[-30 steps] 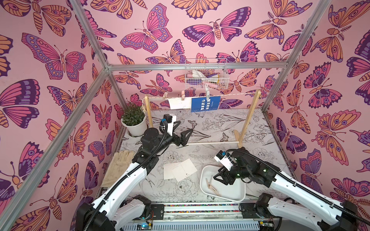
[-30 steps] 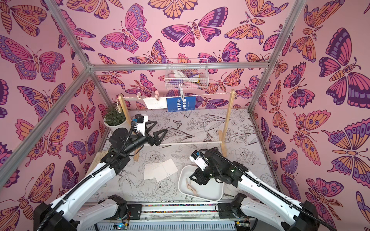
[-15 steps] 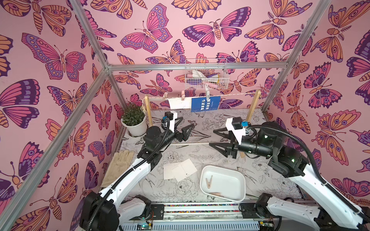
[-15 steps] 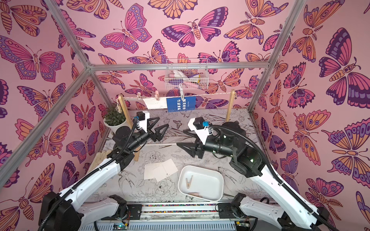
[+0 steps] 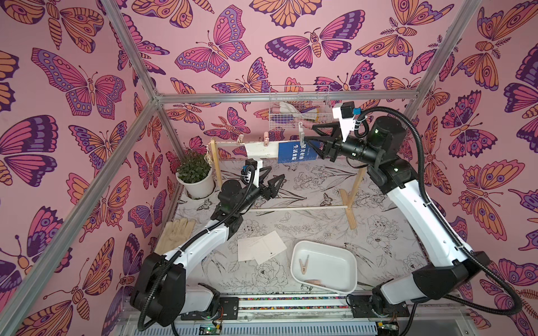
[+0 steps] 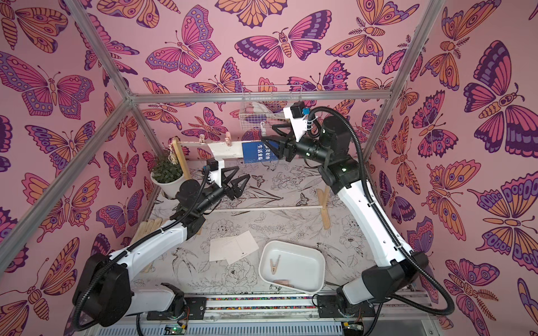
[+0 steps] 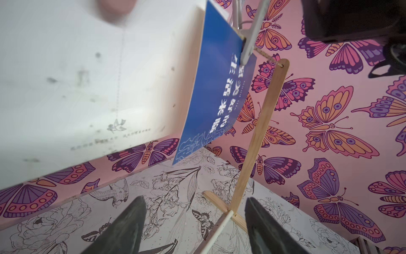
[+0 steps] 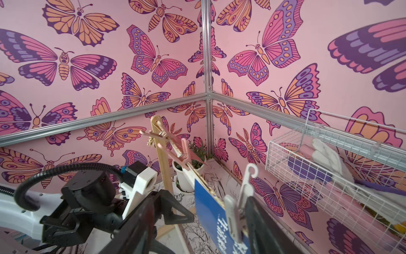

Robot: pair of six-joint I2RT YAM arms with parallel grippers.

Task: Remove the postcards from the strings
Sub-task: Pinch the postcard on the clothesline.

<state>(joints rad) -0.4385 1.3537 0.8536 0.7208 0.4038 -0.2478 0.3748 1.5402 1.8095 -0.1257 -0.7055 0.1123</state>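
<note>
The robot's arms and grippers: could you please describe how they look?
Both the left arm and right arm have white shells, black joints and black corrugated cables. The left gripper and right gripper carry black triangular fingers with white camera mounts.

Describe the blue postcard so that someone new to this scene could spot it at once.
At the back of the table stands a wooden frame with a twisted cord strung between its posts. The blue postcard hangs from it under a white clip. It alone is deep blue with white Chinese characters; the card beside it is mostly white.
</note>
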